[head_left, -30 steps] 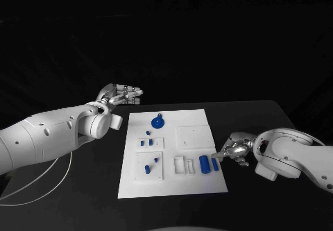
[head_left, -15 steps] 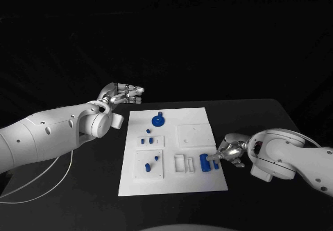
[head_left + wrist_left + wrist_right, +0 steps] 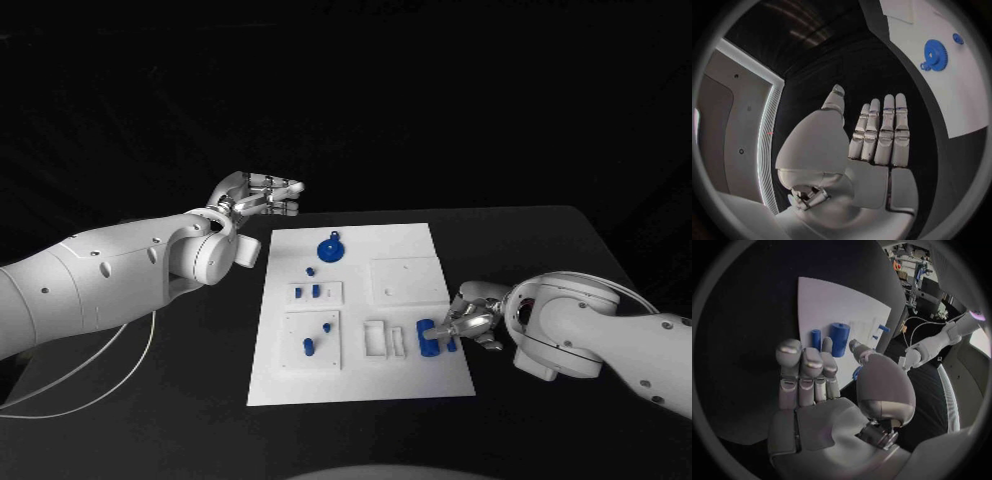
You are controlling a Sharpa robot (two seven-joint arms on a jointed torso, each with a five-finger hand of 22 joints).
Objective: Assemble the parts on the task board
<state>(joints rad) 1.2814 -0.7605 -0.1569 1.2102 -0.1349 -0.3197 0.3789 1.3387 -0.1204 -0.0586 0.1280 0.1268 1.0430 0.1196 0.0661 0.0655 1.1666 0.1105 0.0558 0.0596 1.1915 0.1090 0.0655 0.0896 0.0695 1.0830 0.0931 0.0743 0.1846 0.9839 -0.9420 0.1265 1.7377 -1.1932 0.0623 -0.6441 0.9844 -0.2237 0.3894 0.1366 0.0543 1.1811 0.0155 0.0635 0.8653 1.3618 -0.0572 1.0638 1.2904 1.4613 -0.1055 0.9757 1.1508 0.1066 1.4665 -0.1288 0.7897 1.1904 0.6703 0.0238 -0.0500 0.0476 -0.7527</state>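
Black table [image 3: 548, 240], white task board [image 3: 361, 385] centre. Left hand [image 3: 260, 195] at 11 o'clock, fingers straight, holding nothing. Right hand [image 3: 469, 322] at 4 o'clock beside blue cylinder [image 3: 428, 338], fingers curled, empty.

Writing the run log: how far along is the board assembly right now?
Early, by the look of it. Done: some small blue pieces seem to stand in the task board's insets; whether they are seated is unclear. In hand: nothing gripped; the right hand reaches at the blue cylinder near the board's right edge. Left: the blue gear lies loose, and the left hand hangs open off the board.
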